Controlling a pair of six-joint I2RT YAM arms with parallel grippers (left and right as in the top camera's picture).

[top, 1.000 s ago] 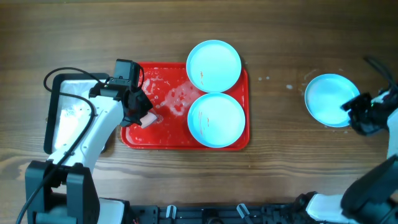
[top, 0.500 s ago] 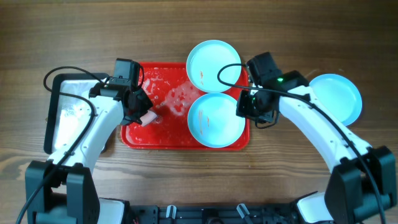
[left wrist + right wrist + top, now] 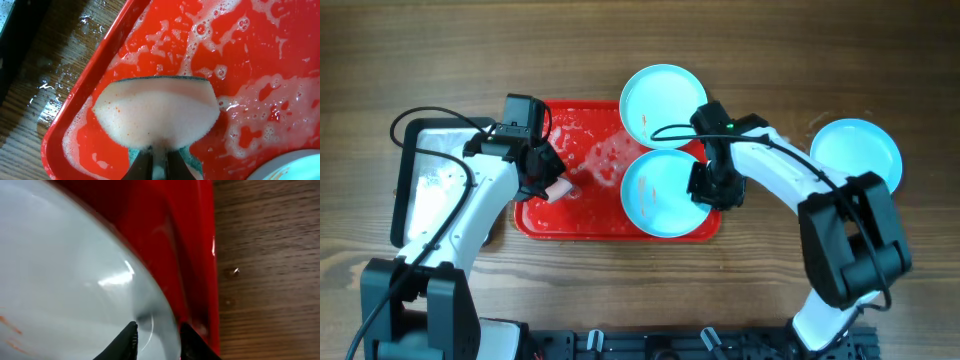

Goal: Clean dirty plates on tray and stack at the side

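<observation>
The red tray point(image 3: 582, 216) holds soap foam and two pale turquoise plates: a far one point(image 3: 663, 105) and a near one point(image 3: 660, 195), both with brownish specks. A third plate point(image 3: 857, 160) lies on the table at the right. My left gripper point(image 3: 159, 162) is shut on a pink-and-green sponge point(image 3: 157, 112) held above the tray's foamy left part point(image 3: 260, 30). My right gripper point(image 3: 157, 332) is open, with one finger on each side of the near plate's right rim point(image 3: 65, 270), just inside the tray wall point(image 3: 200, 255).
A black-rimmed silver pan point(image 3: 420, 190) stands left of the tray, under my left arm. Water drops lie on the wood near the plate at the right. The near plate's edge shows at the lower right of the left wrist view point(image 3: 295, 167).
My right arm has moved left from the plate on the table to the near plate's right rim on the tray. My left arm and the sponge have not moved.
</observation>
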